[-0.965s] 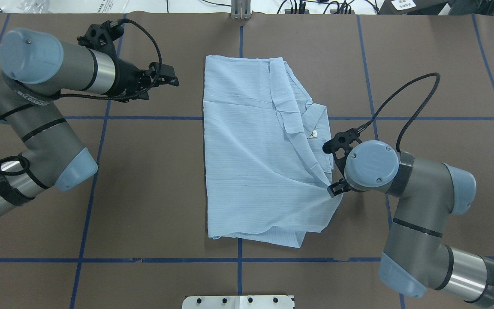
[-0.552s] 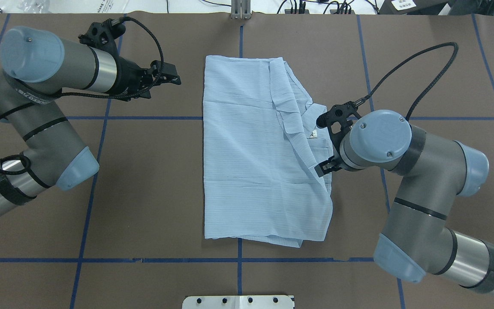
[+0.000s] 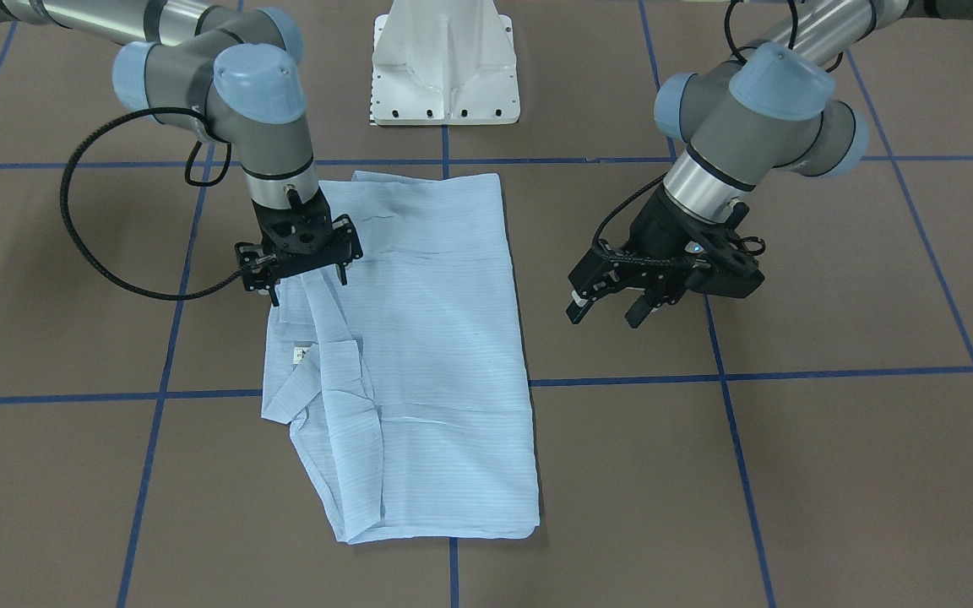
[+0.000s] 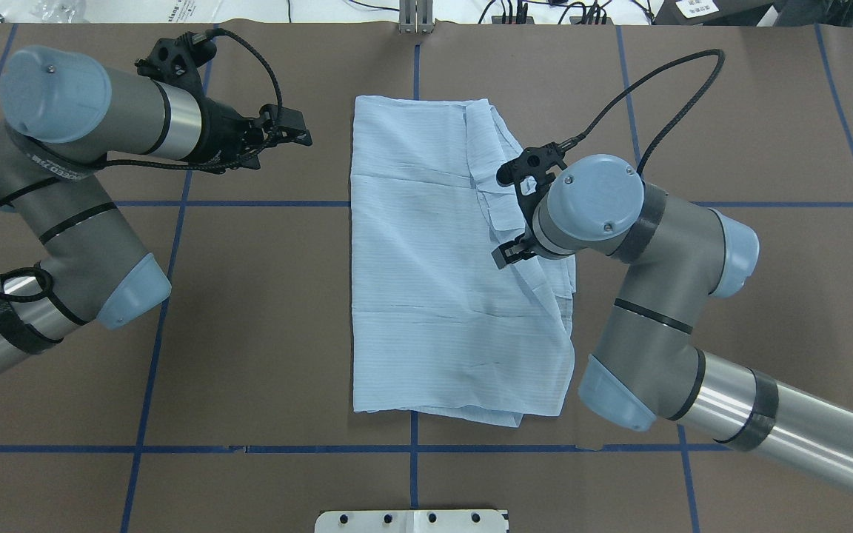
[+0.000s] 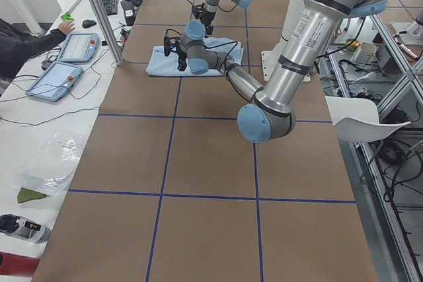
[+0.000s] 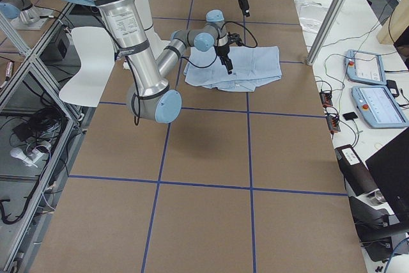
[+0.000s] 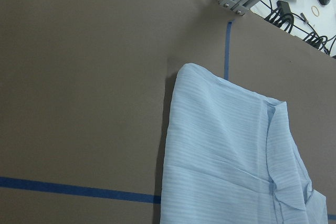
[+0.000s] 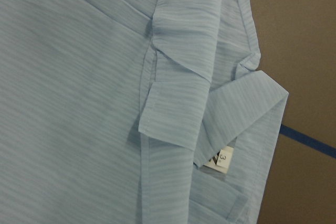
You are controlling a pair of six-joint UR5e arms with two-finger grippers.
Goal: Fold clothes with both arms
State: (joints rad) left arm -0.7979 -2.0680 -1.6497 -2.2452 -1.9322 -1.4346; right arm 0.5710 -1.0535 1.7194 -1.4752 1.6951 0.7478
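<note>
Overhead exterior view has the shirt [image 4: 426,281] lying as a long folded rectangle mid-table, rumpled around a loose flap [image 8: 178,114] on the robot's right, where the right gripper [image 3: 307,283] hangs just above that edge, jaws apart and empty — the left gripper [image 3: 602,318] is parted too, holding nothing, off the opposite side. Best bet is probably pinching only that flap's top layer low down and lifting evenly with both grippers. Underneath is a brown paper-covered table [image 4: 249,333] gridded with blue tape [image 4: 271,203]; side views show a person's hand [image 5: 66,28] near some tablets [image 5: 78,47].
</note>
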